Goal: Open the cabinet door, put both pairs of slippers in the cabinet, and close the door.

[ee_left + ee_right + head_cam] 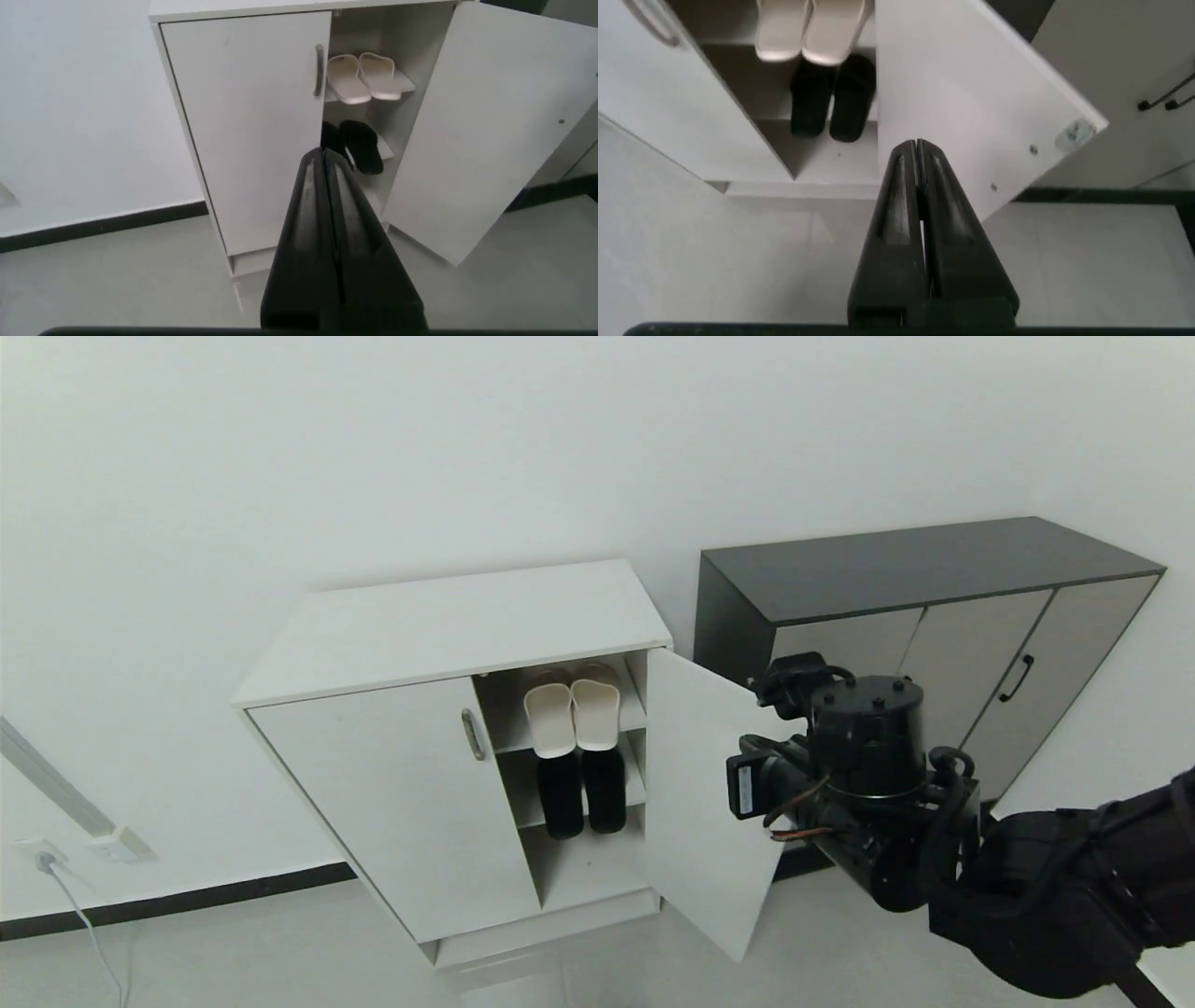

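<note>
A white cabinet [448, 625] stands against the wall with its left door [392, 803] closed and its right door [700, 803] swung wide open. White slippers [572, 717] sit on the upper shelf, toes outward. Black slippers [583, 793] sit on the shelf below. My right gripper [918, 149] is shut and empty, just in front of the open door [971, 93] near its free edge; the head view shows it [773, 689] to the right of that door. My left gripper [322, 157] is shut and empty, facing the closed door [252, 121] near the handle [319, 70].
A dark cabinet [934, 569] with grey doors stands just right of the white one, close behind my right arm. A wall socket [42, 854] with a cable is low on the left wall. Bare floor [280, 952] lies in front.
</note>
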